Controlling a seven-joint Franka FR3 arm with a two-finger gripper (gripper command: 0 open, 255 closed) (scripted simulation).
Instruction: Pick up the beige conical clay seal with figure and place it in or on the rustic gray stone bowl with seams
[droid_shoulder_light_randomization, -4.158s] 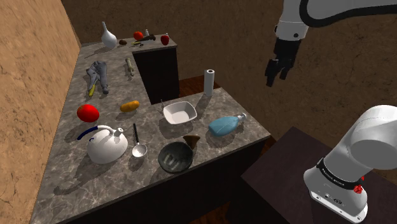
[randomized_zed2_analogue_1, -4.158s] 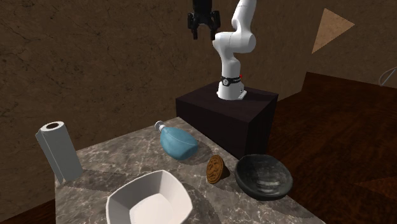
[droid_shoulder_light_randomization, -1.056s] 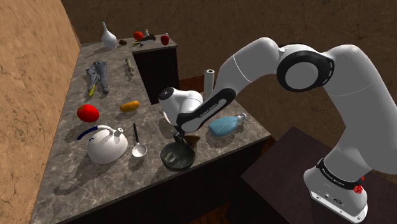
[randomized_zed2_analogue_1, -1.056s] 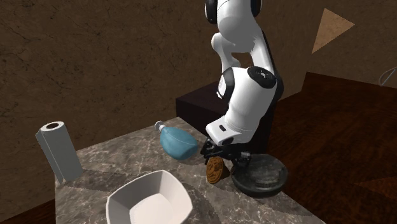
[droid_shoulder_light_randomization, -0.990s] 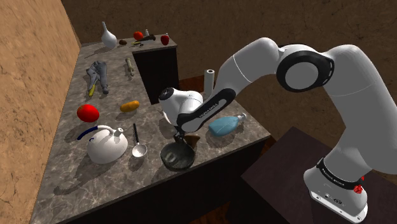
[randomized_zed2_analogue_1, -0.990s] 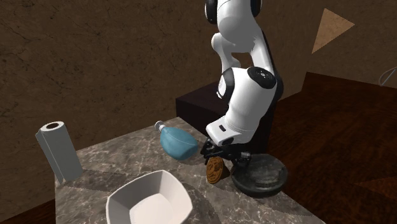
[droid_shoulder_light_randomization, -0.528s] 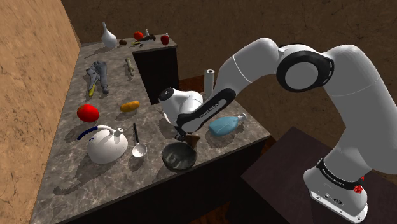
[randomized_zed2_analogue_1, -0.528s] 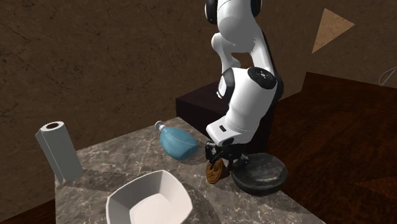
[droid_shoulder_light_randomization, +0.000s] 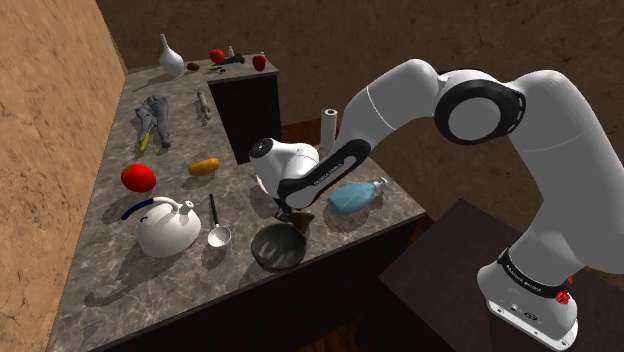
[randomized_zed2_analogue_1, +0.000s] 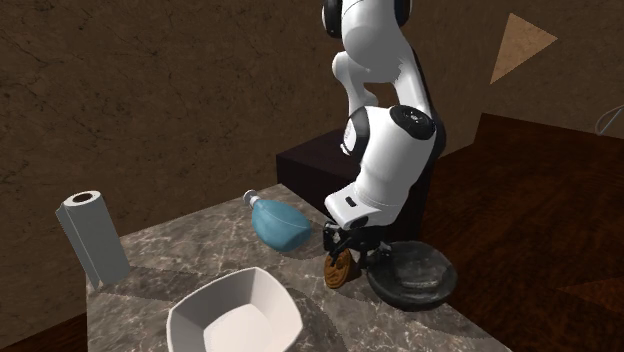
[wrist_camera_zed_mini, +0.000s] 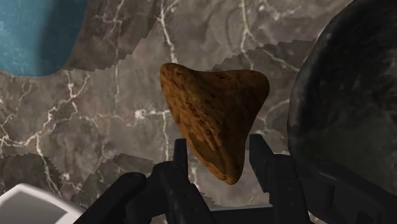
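Gripper is down over the seal. Its fingers are closed in on the narrow end from both sides, and the pads look in contact, so it has hold of the seal. The seal is brown, mottled and cone-shaped, wide end pointing away from the hand. In the second exterior view it sits tilted, low over the marble counter; can't tell whether its lower edge touches the surface.

Surroundings:
- Bowl – dark grey, rough, just beside the seal on the second exterior view's right. One finger stands between the seal and the bowl rim.
- Blue bottle – lying on its side near the seal on the opposite side, apart from it.
- White dish – near the seal, apart from it, on the second exterior view's lower left.
- Paper roll – upright at the second exterior view's left, well apart.

In the shoulder view the forearm crosses over the dish area and leaves most of the seal visible below the hand.

Farther along the counter in that view are a white kettle and a ladle lying between kettle and bowl. A red ball and an orange lump are also there, all well apart from the gripper.
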